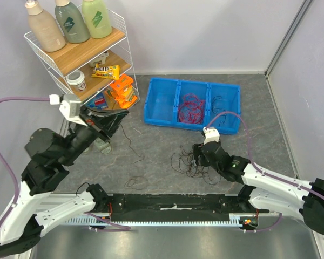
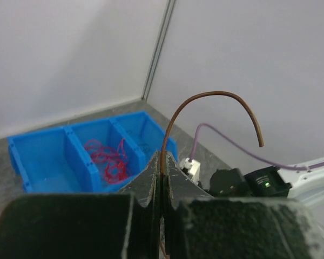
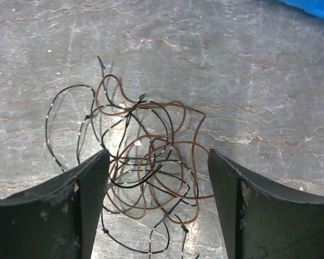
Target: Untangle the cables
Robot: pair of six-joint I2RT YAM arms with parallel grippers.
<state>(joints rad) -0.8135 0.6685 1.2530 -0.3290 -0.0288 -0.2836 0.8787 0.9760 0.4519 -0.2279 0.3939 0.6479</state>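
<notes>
My left gripper [image 1: 120, 115] is raised near the shelf and shut on one thin brown cable [image 2: 173, 116]. The cable arcs up past the fingertips in the left wrist view [image 2: 163, 159] and hangs down to the table [image 1: 131, 144] in the top view. My right gripper [image 1: 196, 157] is open and low over a loose clump of brown and black cables [image 3: 146, 162]. The clump [image 1: 184, 163] lies between its two fingers [image 3: 92, 199] without touching them. Red cables [image 1: 190, 110] lie in the middle compartment of a blue bin [image 1: 161, 121], and thin black ones [image 1: 222, 102] in its right compartment.
A white wire shelf [image 1: 119, 27] with bottles, snack packs and a jar stands at the back left, close behind the left gripper. A small dark cable loop [image 1: 135, 182] lies near the front rail. Grey walls meet at the back right.
</notes>
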